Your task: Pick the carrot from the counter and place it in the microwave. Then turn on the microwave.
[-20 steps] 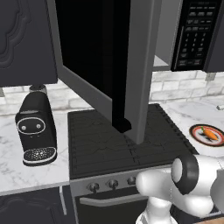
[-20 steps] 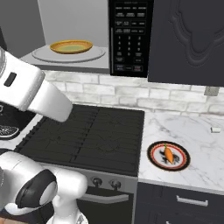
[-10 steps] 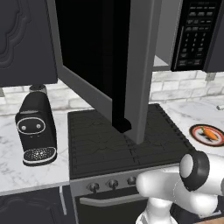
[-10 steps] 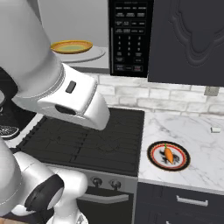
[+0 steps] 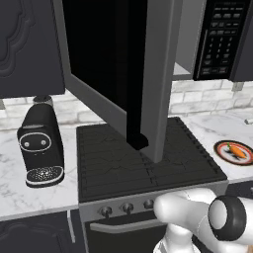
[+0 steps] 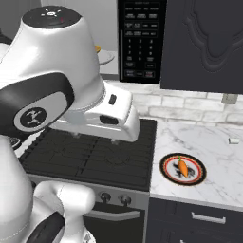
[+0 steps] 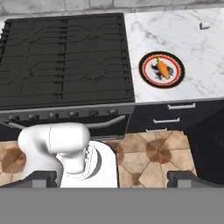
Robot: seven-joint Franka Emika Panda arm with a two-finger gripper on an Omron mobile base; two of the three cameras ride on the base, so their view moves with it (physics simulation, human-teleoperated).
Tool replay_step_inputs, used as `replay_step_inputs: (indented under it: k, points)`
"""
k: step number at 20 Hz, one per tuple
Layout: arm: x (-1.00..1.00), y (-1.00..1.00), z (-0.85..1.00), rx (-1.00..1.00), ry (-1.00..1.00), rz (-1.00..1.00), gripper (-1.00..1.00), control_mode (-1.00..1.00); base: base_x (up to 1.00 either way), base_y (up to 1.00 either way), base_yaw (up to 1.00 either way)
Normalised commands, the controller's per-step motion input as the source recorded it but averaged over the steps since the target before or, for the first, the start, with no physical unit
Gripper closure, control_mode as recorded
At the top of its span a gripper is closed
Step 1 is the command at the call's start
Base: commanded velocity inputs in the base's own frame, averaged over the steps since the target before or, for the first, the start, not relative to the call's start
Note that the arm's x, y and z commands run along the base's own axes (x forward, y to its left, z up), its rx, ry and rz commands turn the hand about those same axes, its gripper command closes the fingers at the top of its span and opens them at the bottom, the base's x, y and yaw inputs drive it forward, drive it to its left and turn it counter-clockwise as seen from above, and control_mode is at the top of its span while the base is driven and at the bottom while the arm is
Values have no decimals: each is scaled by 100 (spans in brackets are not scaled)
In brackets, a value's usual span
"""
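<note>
Orange carrot (image 7: 162,68); red-rimmed plate (image 7: 148,77); grey-veined white counter (image 7: 175,30).

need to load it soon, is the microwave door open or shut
Open. The microwave door swings out over the stovetop in the left base view, its dark outer face showing, with the button panel off to the right.

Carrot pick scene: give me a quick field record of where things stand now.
carrot: lying on the red-rimmed plate, not grasped
plate: on the counter, right of the stovetop
microwave: door swung open over the stovetop
coffee machine: on the counter left of the stovetop
gripper: open, high above the floor in front of the oven, fingers holding nothing
</note>
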Motion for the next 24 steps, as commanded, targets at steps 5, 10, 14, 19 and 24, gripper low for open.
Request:
replay_step_inputs:
  k: [5,10,14,19,24]
  points:
    - [32,-12,-53,-11,0,4,-100,-100,0,0,0]
    - [24,-27,-43,-5,0,5,-100,-100,0,0,0]
    - [20,-31,-22,-1,0,4,-100,-100,0,0,0]
    - [26,-26,-2,0,5,1,-100,-100,0,0,0]
    - [36,-22,-8,0,8,1,-100,-100,0,0,0]
